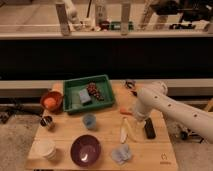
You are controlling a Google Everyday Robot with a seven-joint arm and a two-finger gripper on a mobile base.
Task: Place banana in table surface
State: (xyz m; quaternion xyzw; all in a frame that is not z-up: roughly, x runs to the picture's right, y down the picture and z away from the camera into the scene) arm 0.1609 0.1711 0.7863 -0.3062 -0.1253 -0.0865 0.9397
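The tool (136,122) hung at the end of the white arm (170,107), low over the right part of the surface (65,134). Whether it was spread or pressed together could not be told, as the arm's wrist covered it from this side. The banana (124,130) lay flat on the pale wood just left of the tool, its length running toward and away from the camera. Whether the tool touched it could not be told. Just right of the tool lay a black remote (149,128), roughly parallel to the banana. Just behind the tool and a little left was a thin orange piece (126,111). Farther left and behind stood a green tray (70,88) holding dark grapes (95,91) and a blue sponge (84,98). Beyond the tray's left end sat an orange bowl (50,102). Left of the tool, past the banana, stood a small blue cup (89,120). Nearer the camera and left of the tool were a crumpled bluish cloth (121,154), a purple bowl (85,150) and a white cup (45,148). A small round logo mark (164,156) sat at the near right corner.
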